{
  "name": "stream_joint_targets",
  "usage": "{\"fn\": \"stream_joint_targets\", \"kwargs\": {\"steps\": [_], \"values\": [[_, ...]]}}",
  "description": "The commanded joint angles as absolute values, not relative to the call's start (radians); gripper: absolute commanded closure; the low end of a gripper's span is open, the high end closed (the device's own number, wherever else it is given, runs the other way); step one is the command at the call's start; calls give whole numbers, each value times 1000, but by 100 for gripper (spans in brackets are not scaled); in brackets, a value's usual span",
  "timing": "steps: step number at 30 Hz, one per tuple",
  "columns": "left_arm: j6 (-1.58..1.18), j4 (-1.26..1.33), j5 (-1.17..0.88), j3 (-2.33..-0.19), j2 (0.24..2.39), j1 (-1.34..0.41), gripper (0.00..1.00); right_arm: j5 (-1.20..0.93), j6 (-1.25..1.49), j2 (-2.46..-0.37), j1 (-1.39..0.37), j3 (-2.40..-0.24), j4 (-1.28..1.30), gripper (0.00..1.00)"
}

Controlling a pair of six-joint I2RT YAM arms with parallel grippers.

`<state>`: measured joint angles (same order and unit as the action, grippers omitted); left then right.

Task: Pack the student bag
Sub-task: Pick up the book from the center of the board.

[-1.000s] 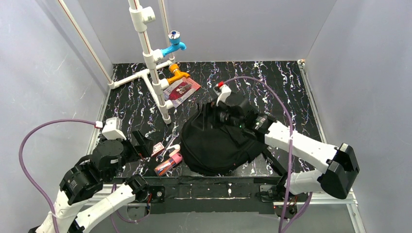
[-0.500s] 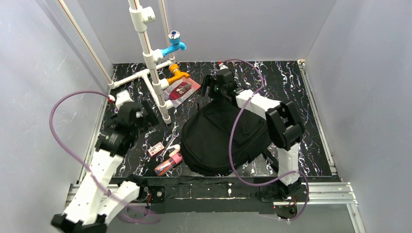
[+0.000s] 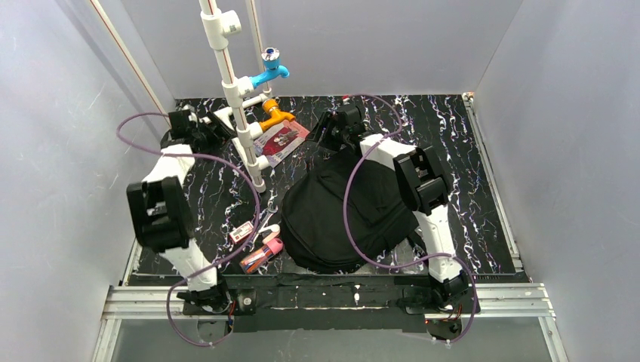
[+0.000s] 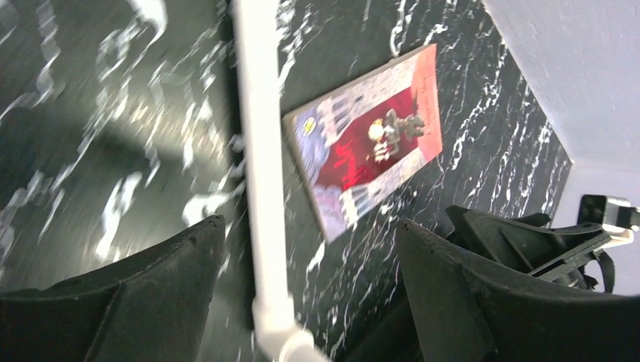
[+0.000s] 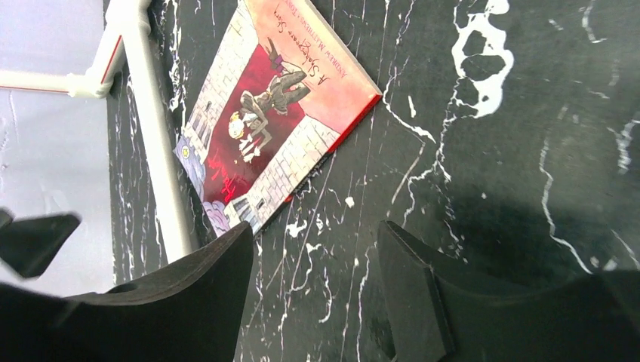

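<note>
Top view: my two arms are reaching toward the far end of the table. The bag (image 3: 343, 215) is lying at lower centre, its mouth facing the upper part of the frame. The book (image 3: 281, 140) is lying at upper centre, between my left claw (image 3: 202, 125) at upper left and my right claw (image 3: 330, 130) just right of it. The pipe stand (image 3: 240, 113) is rising between my left claw and the book. Small items (image 3: 260, 245) are lying left of the bag.

Left wrist view: my left claw (image 4: 309, 275) is standing open and empty, fingers (image 4: 151, 290) framing the lower corners. A white pipe (image 4: 260, 181) is running down the middle; the book (image 4: 370, 143) is lying beyond it, right of centre.

Right wrist view: my right claw (image 5: 313, 290) is standing open, gripping nothing. The book (image 5: 272, 113) is lying flat at upper centre, its near corner just above my left finger (image 5: 189, 302).

Step in hand, as I judge it: fetching the book for the bag. The next move is calling for sliding one finger under the flat book's edge, clear of the pipe.
</note>
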<state>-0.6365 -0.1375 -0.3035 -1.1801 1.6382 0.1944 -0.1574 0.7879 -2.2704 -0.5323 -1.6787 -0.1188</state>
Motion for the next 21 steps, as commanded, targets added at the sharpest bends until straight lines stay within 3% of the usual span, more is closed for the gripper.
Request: {"fn": "stream_joint_targets", "kwargs": {"steps": [1,10,17,21], "values": [[-546,27,-493,-1316,1785,188,18,-203,854,-2335,-538,-1764,-177,32],[-484,50,-528,-1604,2154,141,14,-137,863,-2397,-538,-1813,-149,33],[-381,18,-501,-1805,2309,67,14,-126,857,-2447,-540,-1842,-162,33],[-356,44,-505,-1792,2315,38,19,-138,838,-2466,-540,-1851,-162,34]]}}
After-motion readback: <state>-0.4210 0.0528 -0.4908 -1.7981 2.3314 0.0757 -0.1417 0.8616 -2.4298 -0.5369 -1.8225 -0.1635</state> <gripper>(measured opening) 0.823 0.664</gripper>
